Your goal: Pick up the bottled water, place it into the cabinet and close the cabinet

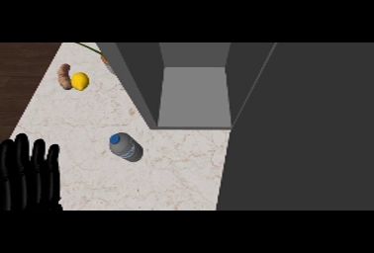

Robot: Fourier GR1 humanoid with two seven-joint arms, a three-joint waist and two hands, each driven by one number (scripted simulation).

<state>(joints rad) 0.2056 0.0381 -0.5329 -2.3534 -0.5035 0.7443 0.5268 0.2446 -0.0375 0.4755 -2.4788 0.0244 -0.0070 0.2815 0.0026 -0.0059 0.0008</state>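
The bottled water point(125, 147) sits on the counter point(87, 118) near the cabinet point(194, 94) edge; left hand point(29, 185) fingers point(36, 158) straight, together.

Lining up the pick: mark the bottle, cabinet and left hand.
bottle point(128, 149), head view, on its body below the blue cap.
cabinet point(194, 94), head view, on its pale inner panel.
left hand point(29, 178), head view, on its upright fingers.

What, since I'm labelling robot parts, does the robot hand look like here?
Only the left robot hand shows: plain black, with long, slim fingers ending in rounded tips. No markings or cables are visible, and its forearm is out of frame.
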